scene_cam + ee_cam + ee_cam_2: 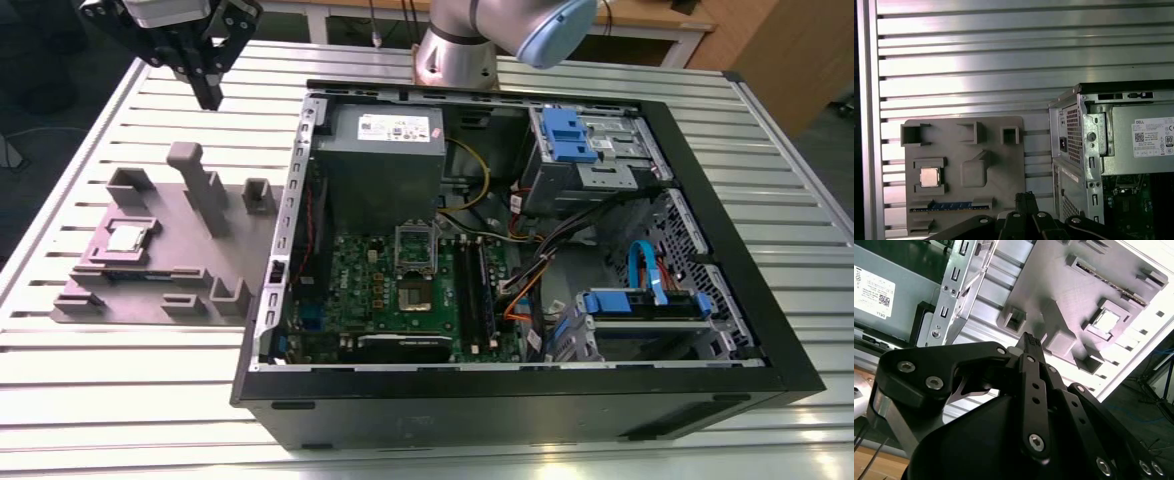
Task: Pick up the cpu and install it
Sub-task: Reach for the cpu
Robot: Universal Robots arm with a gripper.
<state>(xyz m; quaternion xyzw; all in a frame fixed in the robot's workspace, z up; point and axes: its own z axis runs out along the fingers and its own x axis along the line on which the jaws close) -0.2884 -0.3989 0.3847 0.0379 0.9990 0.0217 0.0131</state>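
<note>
Gripper status: clenched, fingertips pressed together, nothing held. Hanging high over slatted metal table, just past the grey fixture plate on its tall-post side, clear of the plate. Cpu seated flat in a square pocket of the fixture plate, silver top up, on the plate's side away from the PC case, well apart from the gripper; same pocket and chip in the first wrist view. Blue memory stick lying in a long slot of the plate, just beside the cpu pocket. PC case open, standing just beside the plate on the exterior view's right. Inside: green motherboard with metal socket frame, grey power supply at the corner nearest the plate's post side.
</note>
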